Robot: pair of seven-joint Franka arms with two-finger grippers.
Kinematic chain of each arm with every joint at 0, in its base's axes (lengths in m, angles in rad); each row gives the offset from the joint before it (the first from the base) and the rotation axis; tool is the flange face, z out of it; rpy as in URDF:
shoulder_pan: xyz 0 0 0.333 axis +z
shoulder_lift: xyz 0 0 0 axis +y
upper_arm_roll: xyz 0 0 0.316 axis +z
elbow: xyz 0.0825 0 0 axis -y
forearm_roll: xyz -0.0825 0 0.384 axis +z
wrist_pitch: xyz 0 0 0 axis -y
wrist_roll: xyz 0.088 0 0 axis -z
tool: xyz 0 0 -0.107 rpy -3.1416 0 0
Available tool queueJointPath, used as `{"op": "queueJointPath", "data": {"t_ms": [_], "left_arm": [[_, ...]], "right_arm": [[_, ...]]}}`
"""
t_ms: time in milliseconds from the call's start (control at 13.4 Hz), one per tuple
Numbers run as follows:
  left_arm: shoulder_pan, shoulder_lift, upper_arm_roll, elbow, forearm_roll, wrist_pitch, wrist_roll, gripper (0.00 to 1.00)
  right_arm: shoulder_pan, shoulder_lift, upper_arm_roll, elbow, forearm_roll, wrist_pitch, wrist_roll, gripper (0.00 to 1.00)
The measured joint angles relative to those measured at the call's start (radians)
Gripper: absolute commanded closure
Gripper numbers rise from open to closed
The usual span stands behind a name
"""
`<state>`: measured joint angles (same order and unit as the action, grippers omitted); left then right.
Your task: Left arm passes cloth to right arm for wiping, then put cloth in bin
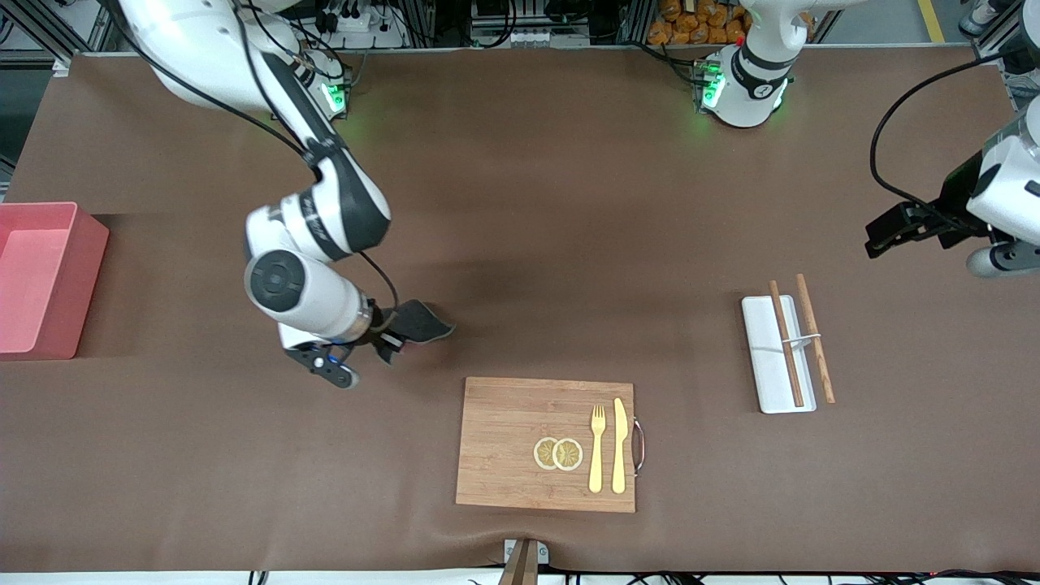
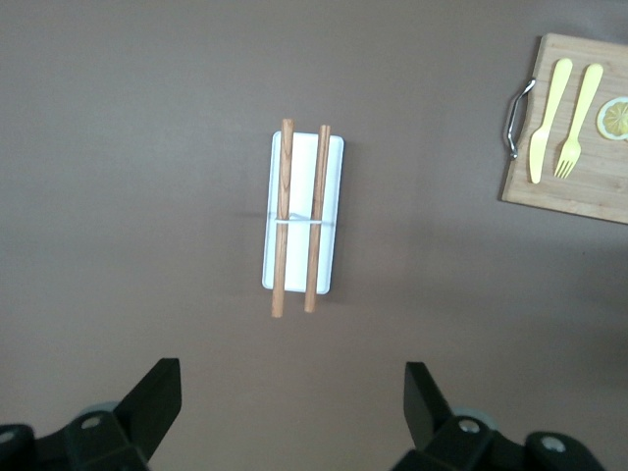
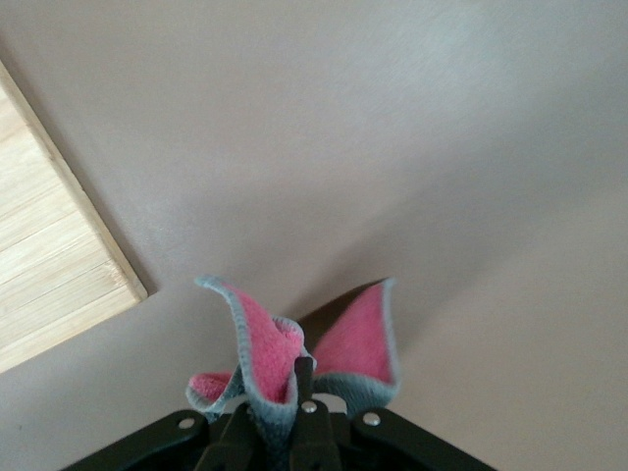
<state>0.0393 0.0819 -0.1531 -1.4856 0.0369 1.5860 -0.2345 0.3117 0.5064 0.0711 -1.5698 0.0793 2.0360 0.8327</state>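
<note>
Pink rectangular plastic bin (image 1: pixel 41 276): plain walls, nothing visible inside, standing at the right arm's end of the table.

Right arm (image 1: pixel 313 244): white jointed arm with black sections, reaching low over the brown table covering (image 1: pixel 569 203). Right gripper (image 1: pixel 388 340): black, its fingers pinched together on the small floppy cloth (image 1: pixel 421 321). The cloth shows dark grey from above and magenta-red fleece with a grey edge in the right wrist view (image 3: pixel 294 348), its folds standing up from the fingers. It hangs over bare table between the bin and the board.

Rectangular bamboo cutting board (image 1: pixel 546 444): striped grain, metal handle (image 1: pixel 639 445) on one short edge. On it lie two round yellow lemon slices (image 1: pixel 557 453), overlapping, then a pale yellow fork (image 1: pixel 597 448) and matching knife (image 1: pixel 619 445), parallel.

White rectangular tray (image 1: pixel 772 357): smooth, shallow. Two brown wooden chopsticks (image 1: pixel 800 341) lie lengthwise across it, one overhanging its edge.

Left arm (image 1: pixel 1003 187): waiting at its own end of the table. Left gripper (image 2: pixel 292 407): black, fingers spread wide and holding nothing, over bare table near the tray.

Surface: matte brown covering with faint creases. Aluminium framing and cables stand along the arms' bases.
</note>
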Motion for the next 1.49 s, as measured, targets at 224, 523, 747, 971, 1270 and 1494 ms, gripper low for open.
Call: {"op": "queueJointPath", "data": {"t_ms": [224,523,747,971,1270,1494], "left_arm": [[-0.001,-0.023,0.002,-0.018,0.000,0.000,0.000,0.00],[0.000,-0.032,0.008,-0.019,0.000,0.000,0.049,0.00],[0.001,-0.041,0.012,-0.019,0.000,-0.008,0.059,0.00],[0.001,-0.047,0.012,-0.020,0.000,-0.025,0.059,0.00],[0.001,-0.062,0.012,-0.020,0.000,-0.029,0.061,0.00],[0.000,-0.063,0.011,-0.020,0.000,-0.032,0.061,0.00]], "right_arm": [[-0.121,-0.093,-0.009,0.004,0.000,-0.095,-0.216,1.00],[-0.322,-0.158,-0.018,0.004,-0.042,-0.165,-0.628,1.00],[-0.532,-0.165,-0.022,0.011,-0.056,-0.164,-1.041,1.00],[-0.734,-0.165,-0.025,0.056,-0.066,-0.160,-1.389,1.00],[-0.895,-0.130,-0.024,0.130,-0.099,-0.157,-1.680,1.00],[-0.979,-0.025,-0.023,0.197,-0.101,-0.149,-1.814,1.00]]}}
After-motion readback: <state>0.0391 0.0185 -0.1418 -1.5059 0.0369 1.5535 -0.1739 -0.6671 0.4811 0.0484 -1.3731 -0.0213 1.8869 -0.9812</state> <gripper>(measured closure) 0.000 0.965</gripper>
